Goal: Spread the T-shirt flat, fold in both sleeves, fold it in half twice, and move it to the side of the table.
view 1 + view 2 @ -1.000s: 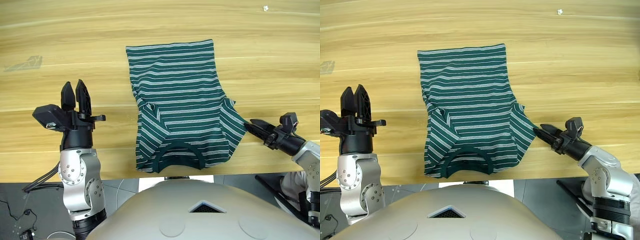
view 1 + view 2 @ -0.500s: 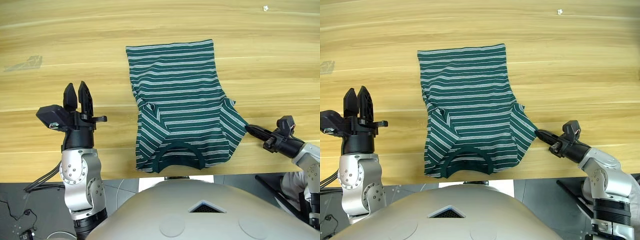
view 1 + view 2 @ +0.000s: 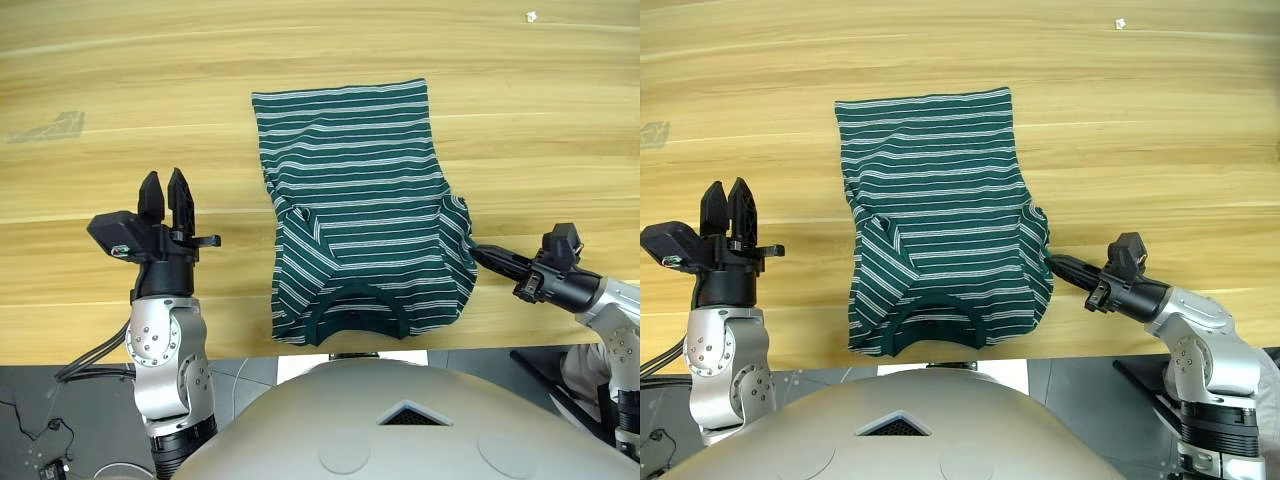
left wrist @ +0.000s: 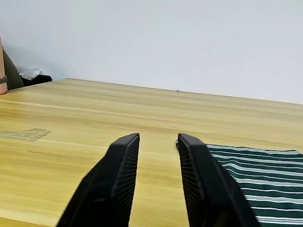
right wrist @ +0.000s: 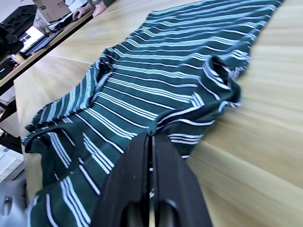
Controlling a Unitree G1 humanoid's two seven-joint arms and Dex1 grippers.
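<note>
The dark green T-shirt (image 3: 350, 190) with white stripes lies on the wooden table (image 3: 120, 60), its collar toward me and its hem at the far end. The sleeve on my left is tucked in over the body. My right gripper (image 3: 478, 253) sits at the edge of the right sleeve, low over the table. In the right wrist view its fingers (image 5: 137, 189) are pressed together with the sleeve's cloth (image 5: 156, 85) at their tips. My left gripper (image 3: 166, 190) is held level left of the shirt, clear of it, its fingers (image 4: 118, 175) slightly apart and holding nothing.
A small white scrap (image 3: 531, 16) lies far back on the right. A grey mark (image 3: 50, 125) shows on the tabletop at the left. The table's front edge (image 3: 240, 345) runs just below the collar. Bare wood stretches on both sides of the shirt.
My right gripper has slid left toward the shirt, and the right sleeve's edge has come in with it. My left arm has drifted a little right and nearer.
</note>
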